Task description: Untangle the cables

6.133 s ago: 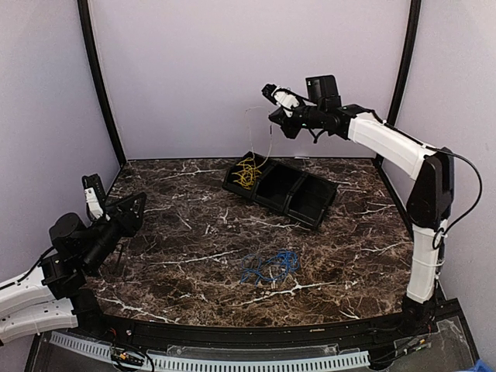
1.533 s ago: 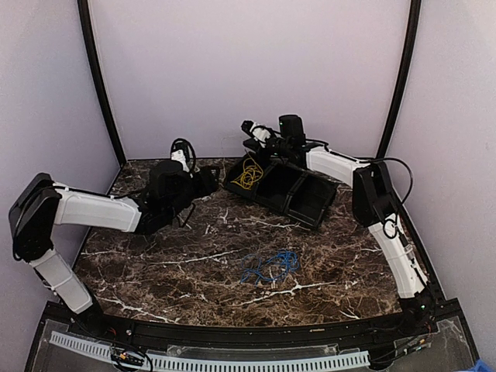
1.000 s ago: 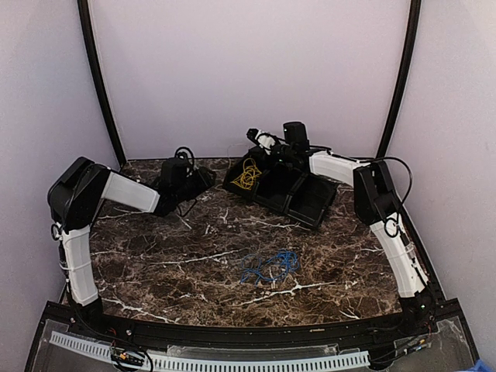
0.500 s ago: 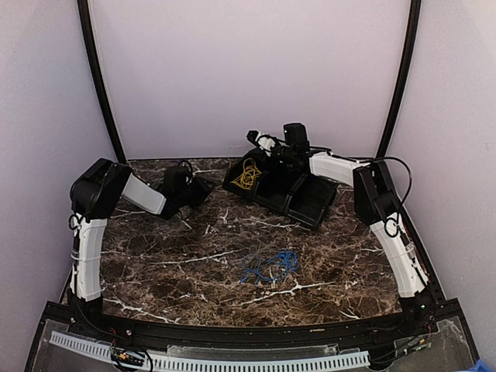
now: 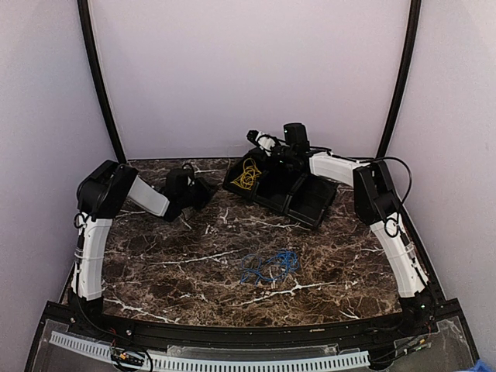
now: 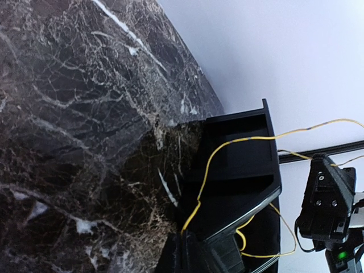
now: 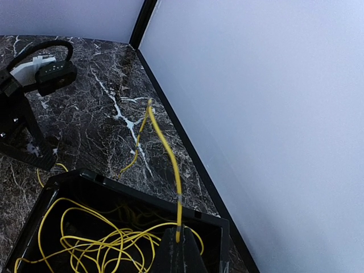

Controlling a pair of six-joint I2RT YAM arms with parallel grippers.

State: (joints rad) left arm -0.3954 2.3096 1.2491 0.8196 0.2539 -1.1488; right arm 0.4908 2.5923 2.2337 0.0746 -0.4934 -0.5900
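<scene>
The yellow cable (image 5: 248, 175) lies coiled in the left end compartment of the black tray (image 5: 319, 223) at the back of the table. My right gripper (image 5: 252, 137) hovers over that compartment, shut on a yellow strand (image 7: 178, 194) that arcs up and drops outside the tray. My left gripper (image 5: 207, 189) sits low just left of the tray. In the left wrist view it (image 6: 187, 239) is shut on another yellow strand (image 6: 210, 161) leading over the tray wall (image 6: 267, 122). The blue cable (image 5: 269, 265) lies in a loose tangle on the table, nearer the front.
The tray has three compartments; the middle and right ones (image 5: 310, 198) look bare. The purple back wall and black corner posts (image 5: 99, 85) stand close behind both grippers. The left arm (image 5: 101, 194) is folded along the table's left side.
My left gripper has shut on a yellow strand beside the tray, and the left arm has reached down and in toward the tray. The right gripper has come down over the tray, and the blue cable has stayed put.
</scene>
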